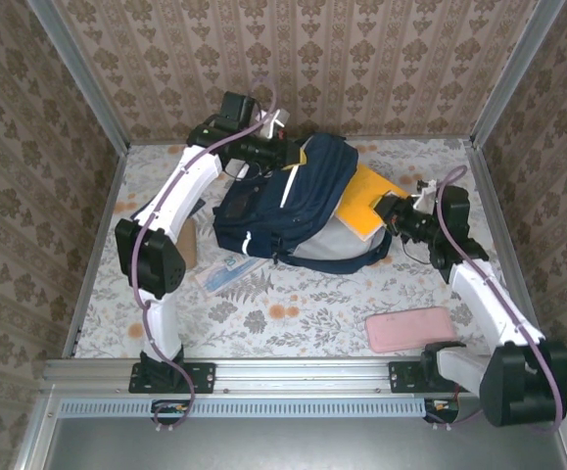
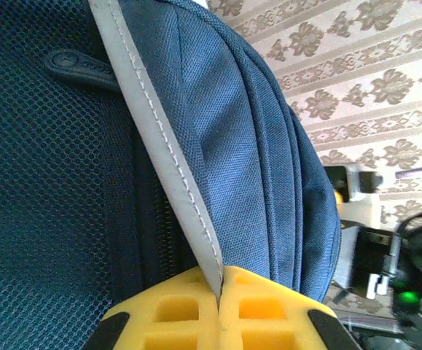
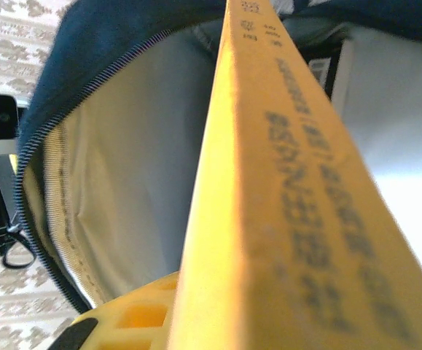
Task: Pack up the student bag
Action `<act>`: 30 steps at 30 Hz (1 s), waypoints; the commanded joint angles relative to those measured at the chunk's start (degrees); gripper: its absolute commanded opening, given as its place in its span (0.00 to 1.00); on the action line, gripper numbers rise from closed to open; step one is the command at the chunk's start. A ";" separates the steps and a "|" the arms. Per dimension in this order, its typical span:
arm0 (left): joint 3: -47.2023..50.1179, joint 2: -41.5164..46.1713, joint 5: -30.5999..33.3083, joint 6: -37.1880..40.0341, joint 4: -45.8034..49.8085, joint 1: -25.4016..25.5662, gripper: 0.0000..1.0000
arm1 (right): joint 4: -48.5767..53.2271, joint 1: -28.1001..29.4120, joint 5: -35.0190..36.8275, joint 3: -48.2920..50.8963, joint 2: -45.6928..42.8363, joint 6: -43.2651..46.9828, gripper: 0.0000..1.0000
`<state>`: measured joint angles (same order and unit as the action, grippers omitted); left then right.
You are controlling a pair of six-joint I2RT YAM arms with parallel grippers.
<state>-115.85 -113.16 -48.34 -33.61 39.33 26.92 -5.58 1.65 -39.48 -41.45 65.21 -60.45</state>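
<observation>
- The student bag (image 1: pixel 283 201) lies on its side at the middle back of the counter (image 1: pixel 312 308), its main compartment unzipped toward the right arm.
- The left fingers (image 2: pixel 167 313) are pinched together on the bag's grey reflective stripe (image 2: pixel 159 138), apparently steadying it.
- The right fingers (image 3: pixel 134 317) grip a yellow book (image 3: pixel 283 219), whose far end sits in the bag's mouth.
- The step in hand looks like book insertion. Next comes a straight push deeper, clear of the zipper edge, then release.

Spine print on the yellow book (image 3: pixel 283 219) is blurred beyond reading.
</observation>
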 commanded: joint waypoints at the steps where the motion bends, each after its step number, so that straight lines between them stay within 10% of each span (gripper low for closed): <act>1: -0.10 5.93 -8.33 -4.50 -11.64 -0.37 0.00 | -11.09 1.61 -6.95 -2.39 3.16 -4.42 0.03; 17: 2.40 6.55 -10.28 -9.11 -16.75 -2.97 0.00 | -17.51 9.82 -3.89 -8.75 17.73 -6.44 0.01; 30: 2.99 6.46 -11.61 -11.85 -19.92 -2.93 0.00 | -32.98 14.53 -2.89 -27.19 47.48 -12.22 0.09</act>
<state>-111.57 -112.75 -54.92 -44.34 27.44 24.36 -28.56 14.85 -42.33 -63.81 109.06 -69.89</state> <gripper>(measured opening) 0.043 0.189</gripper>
